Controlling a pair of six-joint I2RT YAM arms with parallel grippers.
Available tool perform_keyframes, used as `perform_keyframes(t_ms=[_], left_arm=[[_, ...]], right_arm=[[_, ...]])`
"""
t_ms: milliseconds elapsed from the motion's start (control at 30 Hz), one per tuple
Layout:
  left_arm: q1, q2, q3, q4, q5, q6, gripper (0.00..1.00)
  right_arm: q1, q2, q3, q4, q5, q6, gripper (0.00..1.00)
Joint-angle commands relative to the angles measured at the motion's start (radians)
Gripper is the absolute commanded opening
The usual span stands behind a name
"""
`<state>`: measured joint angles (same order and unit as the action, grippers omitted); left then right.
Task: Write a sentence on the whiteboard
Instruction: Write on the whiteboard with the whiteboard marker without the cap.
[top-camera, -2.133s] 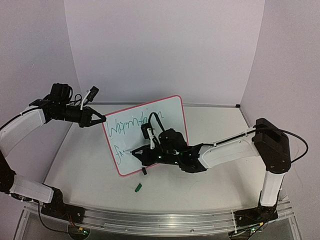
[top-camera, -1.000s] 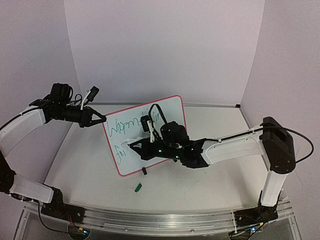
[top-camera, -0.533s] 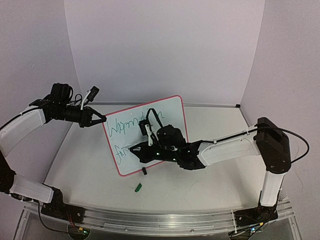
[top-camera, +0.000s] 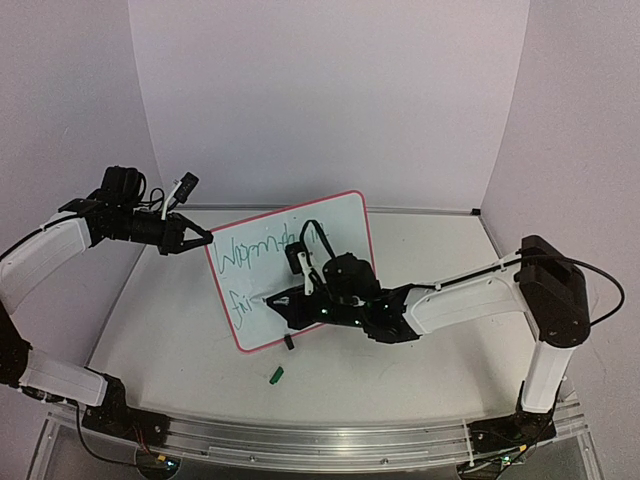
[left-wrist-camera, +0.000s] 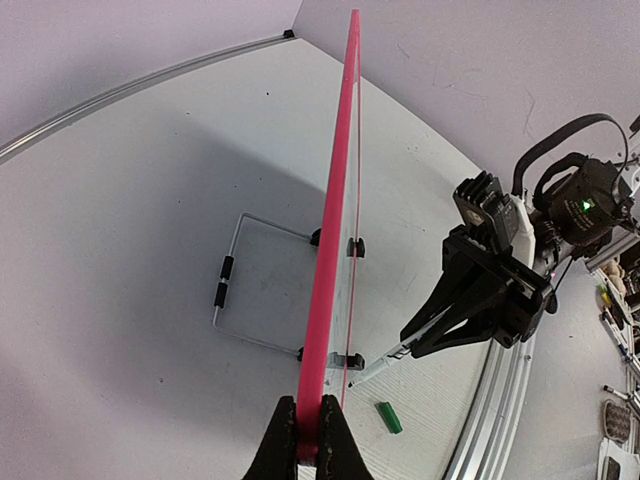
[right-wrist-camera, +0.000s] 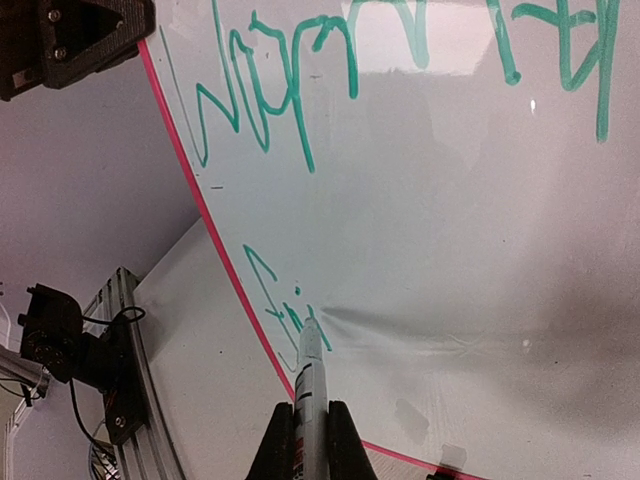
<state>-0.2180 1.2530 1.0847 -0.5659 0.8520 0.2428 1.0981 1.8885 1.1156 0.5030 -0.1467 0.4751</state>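
Observation:
The whiteboard (top-camera: 340, 225), white with a pink-red frame, stands tilted at mid table. My left gripper (top-camera: 205, 238) is shut on its upper left edge; in the left wrist view the jaws (left-wrist-camera: 308, 440) pinch the pink frame (left-wrist-camera: 335, 250) edge-on. My right gripper (top-camera: 288, 300) is shut on a white marker (right-wrist-camera: 310, 385) whose tip touches the board. The green sentence (right-wrist-camera: 300, 90) reads roughly "Warmth" and more on the first line. The second line (right-wrist-camera: 282, 300) reads "fri", and the tip is at its end. The marker also shows in the left wrist view (left-wrist-camera: 385, 362).
A green marker cap (top-camera: 277, 376) lies on the table in front of the board, also in the left wrist view (left-wrist-camera: 388, 417). A wire stand (left-wrist-camera: 240, 290) with black clips props the board from behind. An aluminium rail (top-camera: 300, 435) runs along the near edge.
My right gripper has moved the marker back and forth low on the board, ending slightly right, and the second line has grown from "fr" to "fri". The left arm has not moved.

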Motion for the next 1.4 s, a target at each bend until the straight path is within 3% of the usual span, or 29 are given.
perform_keyframes(t_ms=[0, 800, 1367], left_arm=[[-0.042, 0.038, -0.004, -0.064, -0.031, 0.02, 0.0], [-0.045, 0.045, -0.005, -0.065, -0.032, 0.021, 0.0], [-0.045, 0.042, -0.004, -0.066, -0.034, 0.021, 0.0]], right_arm=[[-0.004, -0.017, 0.002, 0.031, -0.006, -0.003, 0.0], [-0.022, -0.018, 0.002, -0.041, 0.111, 0.023, 0.0], [-0.026, -0.054, 0.011, -0.019, 0.105, 0.011, 0.0]])
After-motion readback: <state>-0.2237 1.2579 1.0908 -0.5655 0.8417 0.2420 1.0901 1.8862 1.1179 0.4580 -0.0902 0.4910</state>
